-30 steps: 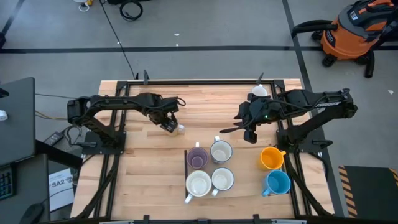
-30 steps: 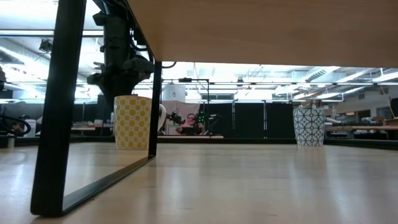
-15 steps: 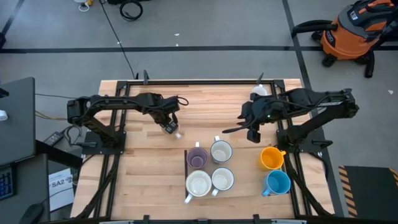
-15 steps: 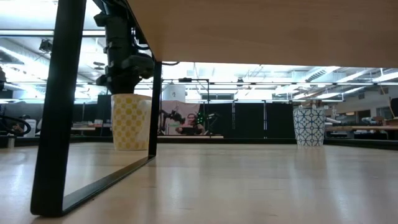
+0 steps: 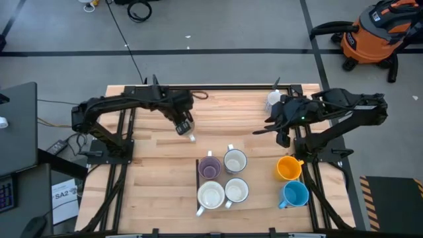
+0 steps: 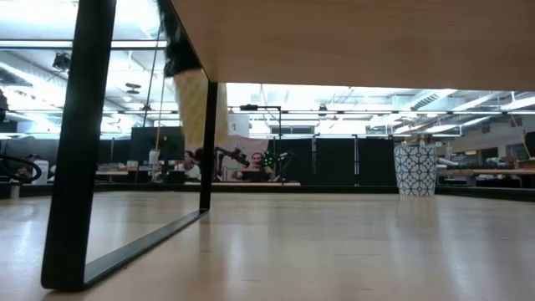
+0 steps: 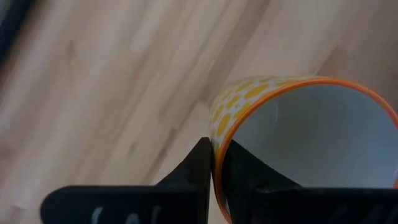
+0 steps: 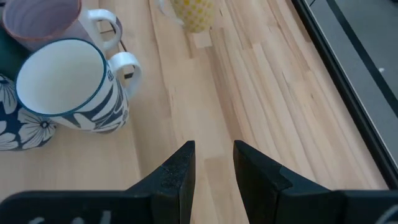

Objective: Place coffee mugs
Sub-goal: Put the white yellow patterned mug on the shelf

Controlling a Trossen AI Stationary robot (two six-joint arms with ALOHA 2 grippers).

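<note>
On the table's left half: left gripper (image 5: 187,127) is clamped on the rim of the yellow-patterned mug (image 7: 292,134), one finger inside, one outside.
Change: a second ago this mug stood on the wood; now it hangs tilted, clear of the surface (image 6: 191,104).
Right gripper (image 8: 212,163): parted, holding nothing, waiting near the table's right rear.
Placed group: purple mug (image 5: 209,167) and three pale ones sit together at centre front.
Judgement: pick-up complete; carry to the group comes next.
</note>
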